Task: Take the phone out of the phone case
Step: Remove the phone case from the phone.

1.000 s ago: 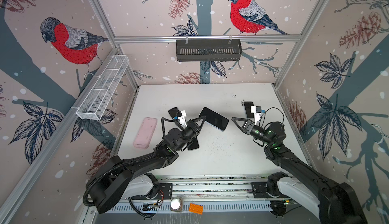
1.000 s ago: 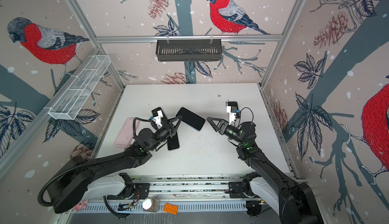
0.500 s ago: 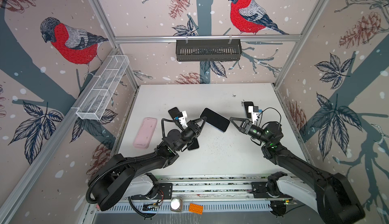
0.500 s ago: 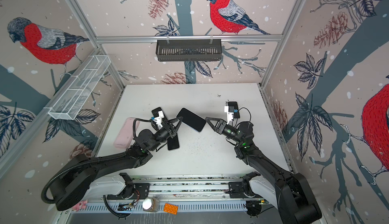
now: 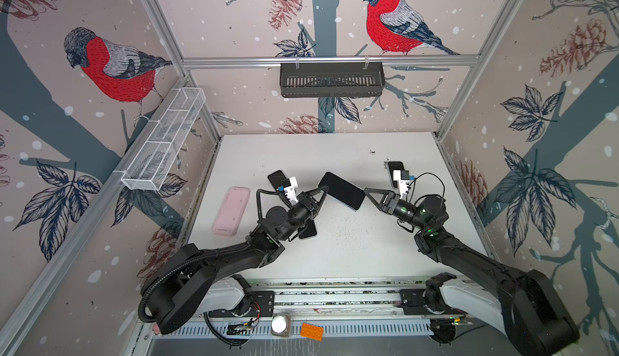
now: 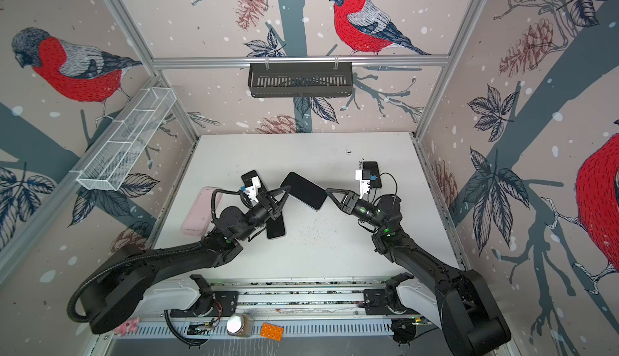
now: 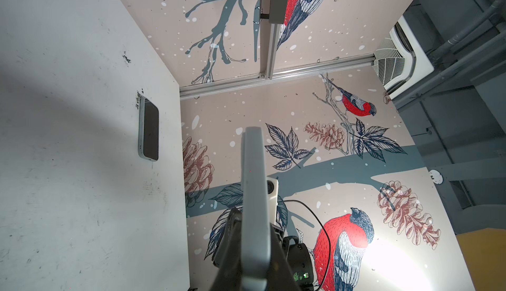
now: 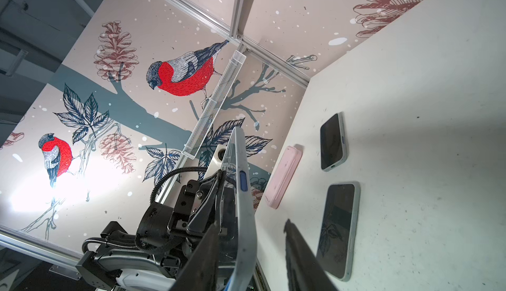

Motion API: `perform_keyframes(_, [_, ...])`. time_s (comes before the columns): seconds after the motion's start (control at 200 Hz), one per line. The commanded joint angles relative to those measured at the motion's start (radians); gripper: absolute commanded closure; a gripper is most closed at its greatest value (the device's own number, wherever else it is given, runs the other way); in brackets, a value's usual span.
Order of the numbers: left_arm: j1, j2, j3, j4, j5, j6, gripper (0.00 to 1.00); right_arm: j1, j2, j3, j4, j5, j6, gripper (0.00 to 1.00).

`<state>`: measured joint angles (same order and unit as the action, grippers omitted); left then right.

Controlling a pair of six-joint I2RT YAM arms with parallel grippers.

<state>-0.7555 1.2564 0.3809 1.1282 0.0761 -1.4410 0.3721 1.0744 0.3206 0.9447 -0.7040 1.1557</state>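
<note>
left fingers (image 7: 231, 237): clamped tight on one end of the phone (image 5: 341, 191), one finger on each face.
right fingers (image 8: 299, 254): partly apart and straddling the phone's opposite end. A gap shows between one finger and the edge, so there is no grip.
phone: raised off the table (image 5: 351, 247) between the two arms, tilted, with its dark face showing in both top views.
phone case (image 7: 253, 183): on the phone, its grey rim wrapped round the edge.
pink case (image 5: 231, 211): flat on the table, beside the left arm.
far-left phone (image 5: 276, 177): flat on the table, behind the left wrist.
near-left phone (image 6: 276, 228): flat on the table, partly under the left wrist.
far-right phone (image 5: 392, 166): flat on the table, behind the right wrist.
</note>
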Motion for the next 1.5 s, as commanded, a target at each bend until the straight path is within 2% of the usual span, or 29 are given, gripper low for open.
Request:
perform_keyframes(0.0, [0.001, 0.002, 0.001, 0.132, 0.005, -0.015, 1.00, 0.003, 0.006, -0.002, 0.072, 0.012, 0.018, 0.64])
perform_keyframes(0.305, [0.000, 0.004, -0.003, 0.150, 0.002, -0.023, 1.00, 0.002, 0.050, -0.021, 0.180, 0.015, 0.085, 0.75])
perform_keyframes(0.615, [-0.001, 0.019, -0.023, 0.219, -0.010, -0.038, 1.00, -0.008, 0.085, -0.057, 0.362, 0.026, 0.203, 0.76])
perform_keyframes(0.9, [-0.001, 0.045, -0.026, 0.295, -0.015, -0.059, 1.00, -0.003, 0.085, -0.050, 0.416, 0.039, 0.254, 0.77])
perform_keyframes(0.956, [-0.001, 0.046, -0.025, 0.300, -0.016, -0.061, 1.00, -0.004, 0.082, -0.050, 0.402, 0.035, 0.247, 0.74])
perform_keyframes(1.016, [-0.001, 0.045, -0.025, 0.299, -0.018, -0.060, 1.00, -0.007, 0.068, -0.048, 0.339, 0.042, 0.223, 0.65])
perform_keyframes(1.076, [-0.001, 0.042, -0.023, 0.296, -0.017, -0.059, 1.00, -0.007, 0.055, -0.047, 0.276, 0.055, 0.190, 0.60])
perform_keyframes(1.496, [-0.002, 0.064, -0.017, 0.303, -0.011, -0.058, 1.00, 0.030, 0.093, -0.032, 0.319, 0.045, 0.176, 0.58])
